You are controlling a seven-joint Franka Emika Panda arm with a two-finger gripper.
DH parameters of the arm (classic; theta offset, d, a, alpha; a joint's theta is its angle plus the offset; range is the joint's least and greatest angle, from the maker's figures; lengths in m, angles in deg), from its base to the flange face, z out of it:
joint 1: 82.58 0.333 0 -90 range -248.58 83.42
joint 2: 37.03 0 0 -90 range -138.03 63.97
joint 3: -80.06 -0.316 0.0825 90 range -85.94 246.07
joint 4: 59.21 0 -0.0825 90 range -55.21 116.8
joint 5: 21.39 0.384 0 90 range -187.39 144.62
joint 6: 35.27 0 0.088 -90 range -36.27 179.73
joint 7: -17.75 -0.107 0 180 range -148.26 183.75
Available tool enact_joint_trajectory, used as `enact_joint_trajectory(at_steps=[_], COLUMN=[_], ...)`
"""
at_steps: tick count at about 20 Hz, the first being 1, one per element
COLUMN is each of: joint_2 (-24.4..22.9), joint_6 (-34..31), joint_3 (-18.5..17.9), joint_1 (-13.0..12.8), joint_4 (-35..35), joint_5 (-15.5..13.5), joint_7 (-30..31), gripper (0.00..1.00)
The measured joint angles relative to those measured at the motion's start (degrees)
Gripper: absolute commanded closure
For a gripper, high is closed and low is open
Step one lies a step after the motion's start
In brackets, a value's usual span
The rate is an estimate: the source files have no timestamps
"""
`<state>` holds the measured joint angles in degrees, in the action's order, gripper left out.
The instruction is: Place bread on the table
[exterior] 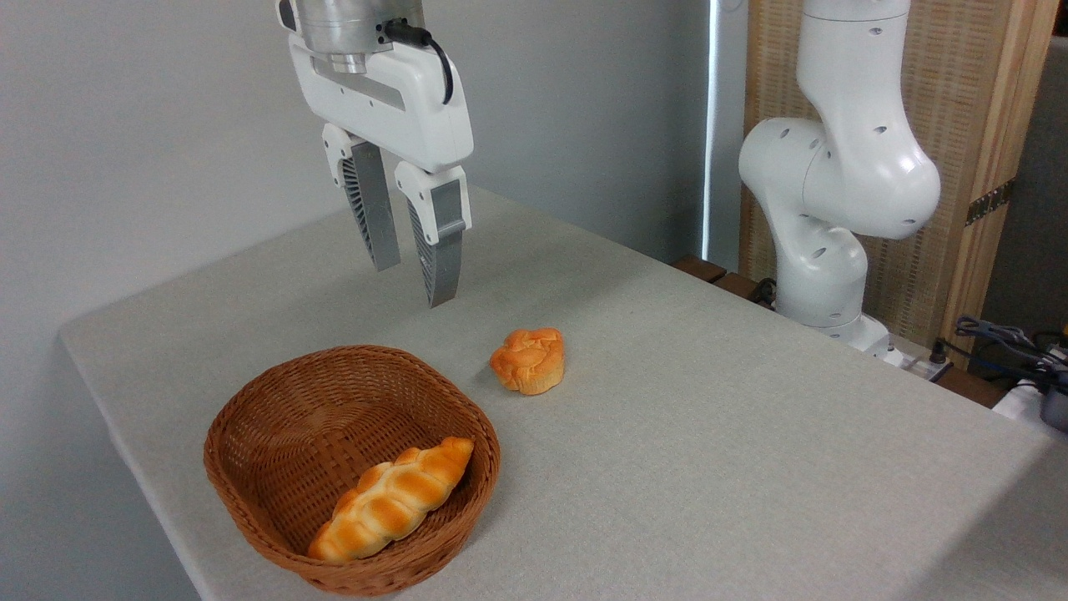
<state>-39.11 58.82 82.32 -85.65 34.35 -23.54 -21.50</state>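
A single robot arm works at a table (709,417) covered in pale grey-beige cloth. The gripper (415,282) hangs in the air above the far part of the tabletop, its two ribbed fingers (373,219) pointing downward with a clear gap between them and nothing held; it is open and empty. The bread (392,499), a long braided loaf, golden-orange with paler seams and pointed ends, lies inside the brown wicker basket (275,417) at the near left of the table, resting along the basket's front-right wall with one end raised toward the rim and the other low against the near side. A small round bun (528,360) sits on the cloth just beyond the basket, apart from it and not part of the task. The gripper is well above and behind the loaf, so the transfer has not begun. Judging by its look, the loaf is probably light and somewhat yielding, with a smooth glazed crust that may slip under a shallow pinch; a firm squeeze could dent it. The soundest hold is likely across the narrow width at mid-length, where the braid is thickest and the load balances, with the fingers turned to straddle the loaf's long axis. The nearby basket wall leaves little room for the finger on that side.
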Motion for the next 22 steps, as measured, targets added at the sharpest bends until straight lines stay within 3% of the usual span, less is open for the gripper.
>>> enact_joint_trajectory(at_steps=[15, 22], joint_2=[0.2, -0.3], joint_6=[0.3, 11.0], joint_3=[0.0, 0.0], joint_1=[0.0, 0.0], joint_4=[1.3, 7.9], joint_5=[0.0, 0.0], joint_7=[0.0, 0.0], gripper=[0.0, 0.0])
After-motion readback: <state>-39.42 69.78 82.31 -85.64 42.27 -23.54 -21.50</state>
